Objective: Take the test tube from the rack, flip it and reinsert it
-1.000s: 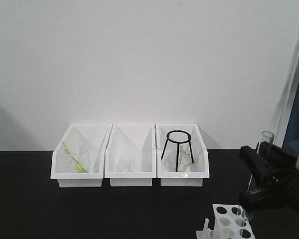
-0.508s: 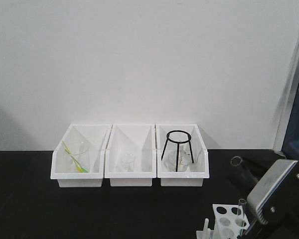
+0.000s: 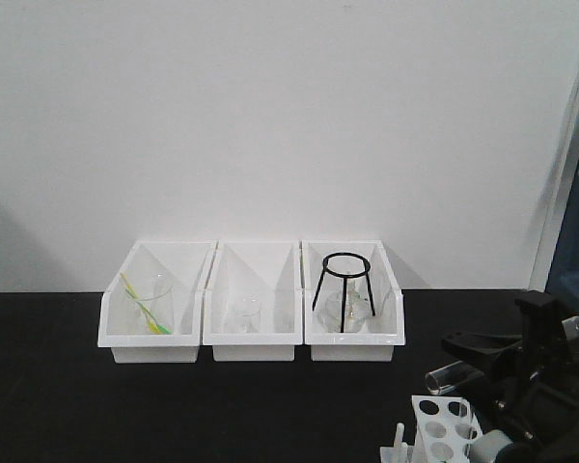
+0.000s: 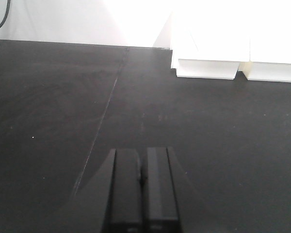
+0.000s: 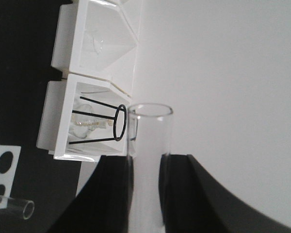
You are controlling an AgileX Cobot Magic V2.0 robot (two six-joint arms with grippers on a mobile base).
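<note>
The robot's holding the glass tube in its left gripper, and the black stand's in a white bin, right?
No, the right gripper holds the test tube, as the right wrist view shows; the left gripper is shut on nothing. The black stand is in a white bin.

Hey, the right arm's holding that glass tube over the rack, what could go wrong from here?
The test tube lies nearly sideways in the right gripper, pinched on smooth glass, so it might slip out. Swinging it down could knock the second tube at the rack, or miss a hole.
</note>
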